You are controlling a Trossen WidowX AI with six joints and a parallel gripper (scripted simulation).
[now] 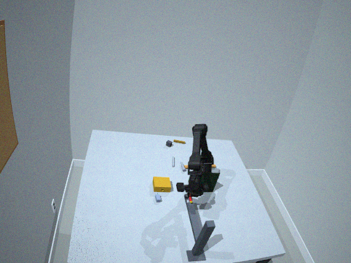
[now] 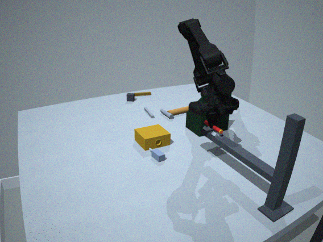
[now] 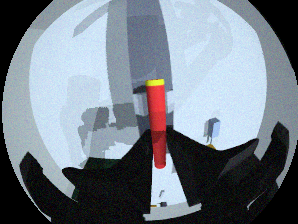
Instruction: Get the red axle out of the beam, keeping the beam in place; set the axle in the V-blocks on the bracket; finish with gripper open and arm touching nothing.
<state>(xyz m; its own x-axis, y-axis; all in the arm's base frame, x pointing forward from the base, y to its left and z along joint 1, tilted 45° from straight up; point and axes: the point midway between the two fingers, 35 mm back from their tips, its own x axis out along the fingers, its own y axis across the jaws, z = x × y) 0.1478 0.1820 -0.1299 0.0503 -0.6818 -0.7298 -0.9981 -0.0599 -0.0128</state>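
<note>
"Where's the axle now?"

"The slim red cylindrical axle with a yellow end [image 1: 190, 199] [image 2: 218, 129] [image 3: 157, 120] is pinched in the black tapered jaws, out of the beam. It's over the end of the long dark grey bracket [image 1: 194, 219] [image 2: 244, 159] [image 3: 149, 45], running roughly along it."

"Is it seated in the V-blocks?"

"I can't tell; the V-blocks are mostly hidden under the axle and the black arm [image 1: 199, 148] [image 2: 208, 57]."

"And the beam?"

"The yellow rectangular beam [image 1: 162, 184] [image 2: 152, 137] lies flat on the pale desk [image 1: 117, 185] [image 2: 85, 170] [image 3: 215, 85], apart from the bracket. The round hole in its side shows."

"What's beside it?"

"A small light-blue block with a thin stub [image 1: 158, 197] [image 2: 158, 155] [image 3: 214, 126], near the holed side. Farther back there's a hammer with an orange handle and grey metal head [image 1: 183, 166] [image 2: 166, 113]."
</note>
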